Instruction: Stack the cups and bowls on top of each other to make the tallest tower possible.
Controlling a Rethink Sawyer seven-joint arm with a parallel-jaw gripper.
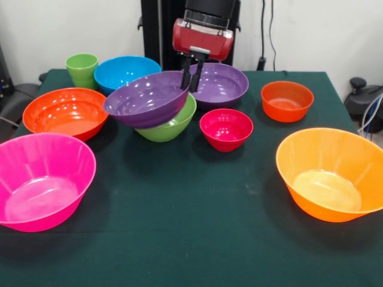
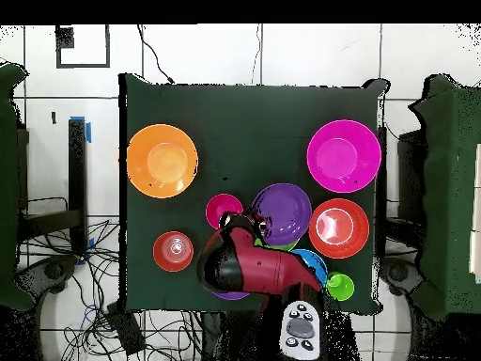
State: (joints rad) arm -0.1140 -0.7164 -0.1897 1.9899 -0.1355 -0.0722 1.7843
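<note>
Levelling first: with gripper [image 1: 193, 78] pinching the rim of the tilted glossy purple plastic bowl [image 1: 146, 98] atop the lime-green bowl [image 1: 170, 124], lower squarely, then release gently.

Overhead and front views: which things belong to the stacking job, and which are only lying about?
For the job: lime-green cup; purple bowl, gripped, tilted on green bowl; the other bowls; gripper.
Lying about: cables.
</note>
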